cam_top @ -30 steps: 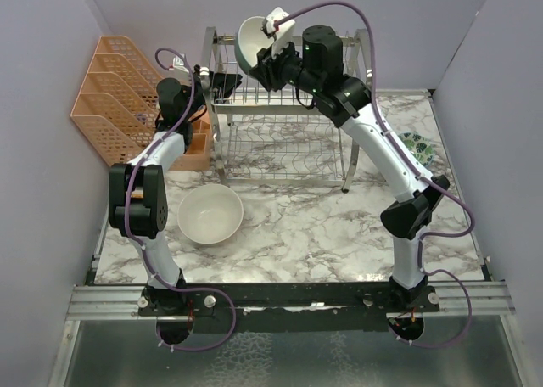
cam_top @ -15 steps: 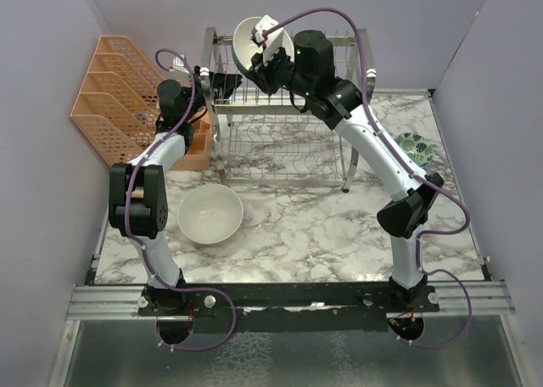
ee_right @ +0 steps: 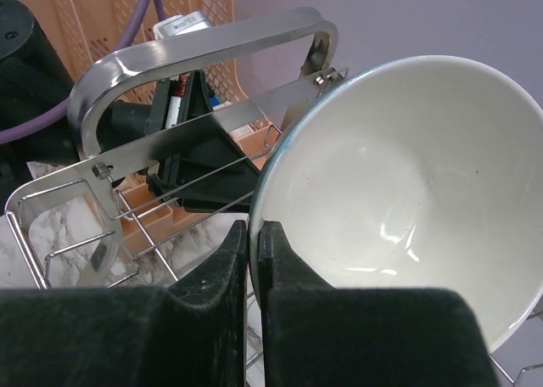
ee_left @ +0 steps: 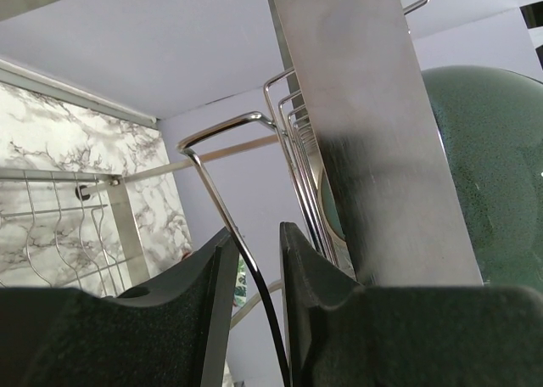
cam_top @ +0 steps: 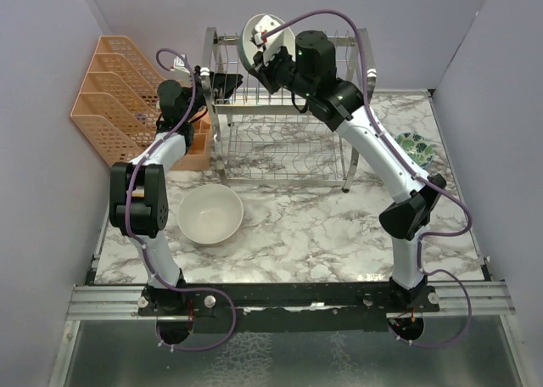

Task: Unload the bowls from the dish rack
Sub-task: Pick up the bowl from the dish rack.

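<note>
My right gripper (cam_top: 273, 53) is shut on the rim of the teal bowl (cam_top: 263, 36), which is white inside, and holds it tilted above the top tier of the silver dish rack (cam_top: 284, 107). In the right wrist view the fingers (ee_right: 253, 227) pinch the rim, with the bowl's inside (ee_right: 407, 183) facing the camera and the rack frame (ee_right: 195, 52) behind. My left gripper (cam_top: 226, 83) is at the rack's left end. Its fingers stand slightly apart around a thin rack wire (ee_left: 254, 268), and the teal bowl (ee_left: 496, 175) shows beyond a rack upright (ee_left: 365, 107). A cream bowl (cam_top: 209, 215) sits upright on the table.
An orange mesh organizer (cam_top: 114, 90) stands at the back left, with a small orange box (cam_top: 198, 145) beside the rack's left leg. A small patterned bowl (cam_top: 417, 148) lies on the marble table (cam_top: 314, 226) right of the rack. Walls close both sides.
My right gripper has closed on the rim of the teal bowl over the rack. The left arm has not moved.
</note>
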